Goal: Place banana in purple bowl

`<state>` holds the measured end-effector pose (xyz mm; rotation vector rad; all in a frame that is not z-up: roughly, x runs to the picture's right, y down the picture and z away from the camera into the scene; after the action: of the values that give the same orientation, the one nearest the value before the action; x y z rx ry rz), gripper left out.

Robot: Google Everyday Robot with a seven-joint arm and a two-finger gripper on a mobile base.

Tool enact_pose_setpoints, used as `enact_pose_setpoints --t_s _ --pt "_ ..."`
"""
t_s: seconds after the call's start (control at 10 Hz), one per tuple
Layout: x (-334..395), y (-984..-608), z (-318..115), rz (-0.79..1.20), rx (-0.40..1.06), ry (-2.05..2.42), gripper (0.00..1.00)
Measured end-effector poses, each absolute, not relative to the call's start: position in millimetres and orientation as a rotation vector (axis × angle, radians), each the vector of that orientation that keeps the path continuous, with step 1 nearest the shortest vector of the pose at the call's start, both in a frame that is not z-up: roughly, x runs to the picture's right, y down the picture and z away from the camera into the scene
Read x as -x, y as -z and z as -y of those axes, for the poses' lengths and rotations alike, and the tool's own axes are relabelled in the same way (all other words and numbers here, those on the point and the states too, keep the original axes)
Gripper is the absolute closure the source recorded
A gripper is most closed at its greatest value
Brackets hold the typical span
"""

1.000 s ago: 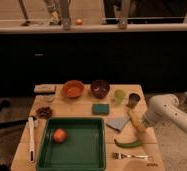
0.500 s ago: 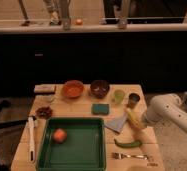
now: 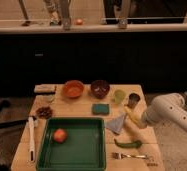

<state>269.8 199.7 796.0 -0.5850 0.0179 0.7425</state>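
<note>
Sitting at the banana (image 3: 130,116) by a grey cloth (image 3: 117,124), the hand (image 3: 137,119), grip unclear; teal sponge (image 3: 100,108) before the purple bowl (image 3: 93,90)

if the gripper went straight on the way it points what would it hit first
Probably the banana, lying right at the gripper near the table's right edge; depth is unclear.
</note>
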Motion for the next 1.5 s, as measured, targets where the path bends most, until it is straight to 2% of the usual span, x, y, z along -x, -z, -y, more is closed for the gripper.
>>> enact_pose_setpoints --t_s 0.4,1.0,1.5 --pt "-237 -776 -182 0.011 0.536 -0.628 1.0" --pt "-208 -778 -150 0.028 0.495 -0.594 1.0" --pt "-152 -782 -127 0.026 0.47 -0.497 1.0"
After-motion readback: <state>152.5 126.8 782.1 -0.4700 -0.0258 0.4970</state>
